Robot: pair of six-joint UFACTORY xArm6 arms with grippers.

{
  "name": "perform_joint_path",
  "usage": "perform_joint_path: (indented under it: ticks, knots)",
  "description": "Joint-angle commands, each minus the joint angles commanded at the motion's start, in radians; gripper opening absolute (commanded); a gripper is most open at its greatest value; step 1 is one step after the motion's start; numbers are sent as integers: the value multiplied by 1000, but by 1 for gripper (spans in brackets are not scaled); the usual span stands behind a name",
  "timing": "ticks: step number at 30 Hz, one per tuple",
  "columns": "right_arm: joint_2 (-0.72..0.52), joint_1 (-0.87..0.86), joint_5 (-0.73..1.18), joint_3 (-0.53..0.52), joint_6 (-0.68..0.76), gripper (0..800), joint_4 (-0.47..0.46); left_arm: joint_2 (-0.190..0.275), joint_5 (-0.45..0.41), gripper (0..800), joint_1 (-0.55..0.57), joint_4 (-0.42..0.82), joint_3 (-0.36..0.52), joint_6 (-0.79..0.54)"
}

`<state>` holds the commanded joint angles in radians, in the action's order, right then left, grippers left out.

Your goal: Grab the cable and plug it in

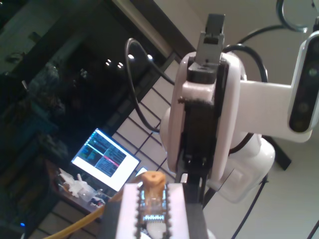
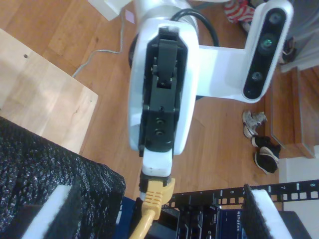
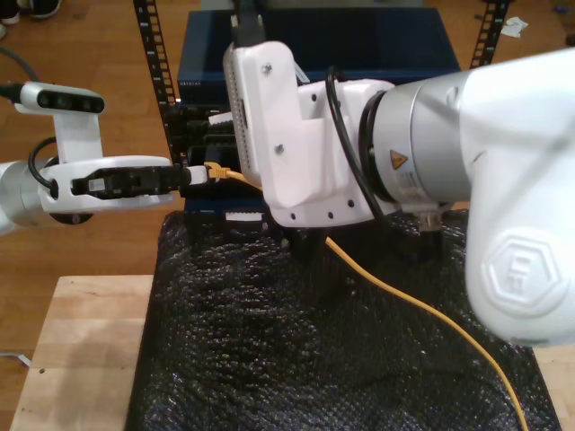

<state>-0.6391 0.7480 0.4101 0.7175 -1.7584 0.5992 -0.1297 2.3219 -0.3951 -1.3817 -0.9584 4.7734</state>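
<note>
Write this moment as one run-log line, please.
my first gripper: shut on cable | my second gripper: open | plug: at rack ports

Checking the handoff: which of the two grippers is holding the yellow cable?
My first gripper, at the exterior view's left, pinches the cable near its plug; my second gripper is open, holding nothing.

The long orange-yellow network cable lay across the black bubble-textured mat, which covered the pale wooden table before the dark equipment rack.
</note>
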Motion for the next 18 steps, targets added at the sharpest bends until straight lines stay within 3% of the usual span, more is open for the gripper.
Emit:
perform_joint_path:
  ticks: [8,15,18]
  knots:
    - [2,12,-61,-14,3,746,0,-11,68,8,0,-40,-3,0]
    - [0,15,-63,-14,6,584,3,-11,72,8,0,-40,-3,2]
    - [0,23,-63,-15,6,550,3,-11,72,8,2,-38,-3,2]
